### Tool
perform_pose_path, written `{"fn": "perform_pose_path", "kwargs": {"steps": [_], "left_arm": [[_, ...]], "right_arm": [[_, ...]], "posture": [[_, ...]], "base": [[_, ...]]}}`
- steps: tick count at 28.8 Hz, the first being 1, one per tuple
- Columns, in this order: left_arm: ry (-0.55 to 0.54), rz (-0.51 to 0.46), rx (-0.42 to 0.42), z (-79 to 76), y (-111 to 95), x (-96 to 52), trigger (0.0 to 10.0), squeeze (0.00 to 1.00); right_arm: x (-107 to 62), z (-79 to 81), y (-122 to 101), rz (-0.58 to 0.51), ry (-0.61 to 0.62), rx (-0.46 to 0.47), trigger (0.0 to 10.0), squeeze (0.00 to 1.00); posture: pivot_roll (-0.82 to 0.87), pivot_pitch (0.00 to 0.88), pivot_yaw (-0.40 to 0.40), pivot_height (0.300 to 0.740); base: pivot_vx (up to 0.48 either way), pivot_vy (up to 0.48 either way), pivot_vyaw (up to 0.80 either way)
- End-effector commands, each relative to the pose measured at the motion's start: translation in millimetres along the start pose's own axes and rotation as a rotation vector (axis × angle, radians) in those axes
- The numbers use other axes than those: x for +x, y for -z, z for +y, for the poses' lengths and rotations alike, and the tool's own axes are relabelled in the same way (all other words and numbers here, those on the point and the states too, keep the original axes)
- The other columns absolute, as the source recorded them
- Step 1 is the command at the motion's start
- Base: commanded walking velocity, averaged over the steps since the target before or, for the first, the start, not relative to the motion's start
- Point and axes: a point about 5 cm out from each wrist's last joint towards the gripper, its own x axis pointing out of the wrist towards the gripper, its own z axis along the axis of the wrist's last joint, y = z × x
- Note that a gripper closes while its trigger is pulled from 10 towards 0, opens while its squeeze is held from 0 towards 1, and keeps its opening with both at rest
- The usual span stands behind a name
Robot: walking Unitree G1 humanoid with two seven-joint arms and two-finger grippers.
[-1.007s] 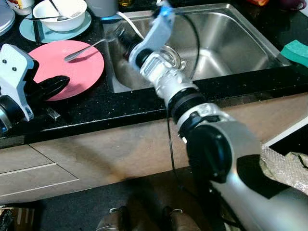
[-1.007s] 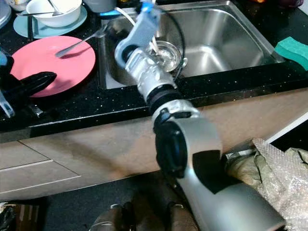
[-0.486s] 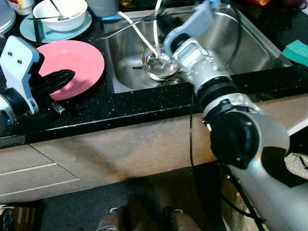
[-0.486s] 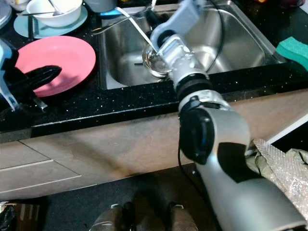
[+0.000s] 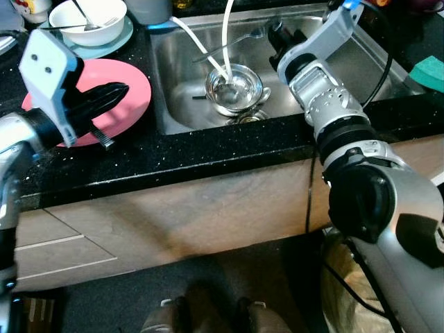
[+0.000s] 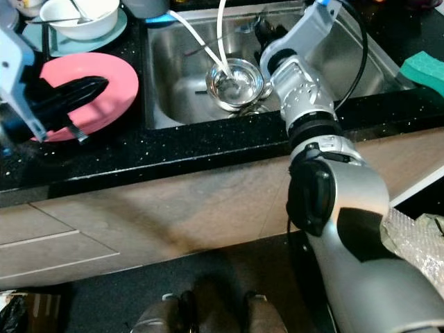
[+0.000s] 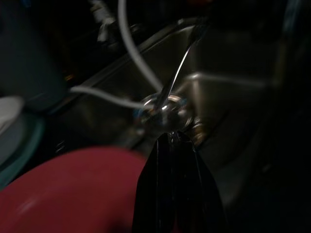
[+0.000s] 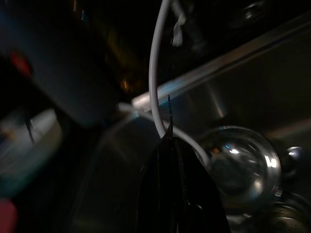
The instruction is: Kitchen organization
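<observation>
Fork (image 5: 229, 47) carried over sink (image 5: 388, 69), clamped in right pincer (image 5: 275, 35)

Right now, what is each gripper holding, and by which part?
The right gripper pinches a fork by one end, apparently the tined one, over the sink. The left gripper holds nothing.

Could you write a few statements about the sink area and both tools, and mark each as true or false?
1. The right tool is over the sink and holds a fork. True.
2. The pink plate lies inside the sink. False: it lies on the black counter to the left of the sink.
3. A small metal bowl sits on the sink floor, with two white tubes running down into it. True.
4. The left tool hangs over the metal bowl. False: it is above the pink plate.
5. The white bowl stands on a teal plate. True.
</observation>
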Motion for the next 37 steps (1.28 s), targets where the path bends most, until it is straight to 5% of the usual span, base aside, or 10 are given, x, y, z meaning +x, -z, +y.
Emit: {"fn": "perform_pose_path", "kwargs": {"steps": [1,8,13,14,18,20,23,26,27,37], "left_arm": [[0.016,-0.028,0.004,-6.1,-4.0,5.5,10.0,0.00],[0.081,-0.032,-0.012,-27.9,1.5,24.8,10.0,0.00],[0.110,0.016,-0.014,-36.4,12.5,27.0,10.0,0.00],[0.111,0.030,-0.014,-37.9,15.6,27.8,10.0,0.00],[0.093,0.144,0.046,-36.8,30.9,27.7,10.0,0.00],[0.067,0.172,0.063,-32.2,34.0,26.1,10.0,0.00],[0.034,0.184,0.071,-26.9,35.0,24.7,10.0,0.00],[0.020,0.186,0.074,-24.7,34.8,24.1,10.0,0.00],[0.011,0.186,0.073,-23.7,34.8,23.6,10.0,0.00],[-0.268,0.154,-0.037,5.5,26.7,19.3,10.0,0.00]], "right_arm": [[-1.4,-1.2,3.3,0.000,-0.007,-0.060,0.0,0.00],[-6.4,-5.9,20.9,0.040,-0.015,-0.186,0.0,0.00],[-8.2,-5.2,27.4,0.064,-0.039,-0.292,4.2,0.00],[-8.5,-4.5,28.8,0.070,-0.047,-0.327,9.1,0.00],[-7.9,0.6,31.8,0.084,-0.073,-0.361,10.0,0.00],[-7.5,2.5,32.3,0.089,-0.084,-0.367,10.0,0.78],[-7.2,4.4,33.2,0.093,-0.091,-0.374,10.0,1.00],[-7.0,5.3,34.2,0.099,-0.093,-0.381,10.0,1.00],[-6.9,5.7,34.3,0.099,-0.092,-0.382,10.0,0.00],[-6.0,9.4,17.3,-0.023,-0.076,-0.325,10.0,0.00]], "posture": [[0.08,0.195,0.038,0.740],[0.08,0.184,0.043,0.740],[0.07,0.182,0.045,0.740],[0.07,0.180,0.045,0.740],[0.07,0.180,0.042,0.740],[0.07,0.181,0.040,0.740],[0.07,0.181,0.037,0.740],[0.07,0.182,0.036,0.740],[0.07,0.182,0.034,0.740],[0.07,0.183,0.030,0.740]], "base": [[0.000,0.000,0.00],[0.000,0.000,0.00],[0.000,0.000,0.00],[0.000,0.000,0.00],[0.000,0.000,0.00],[0.000,0.000,0.00],[0.000,0.000,0.00],[0.000,0.000,0.00],[0.000,0.000,0.00],[0.000,0.000,0.00]]}}
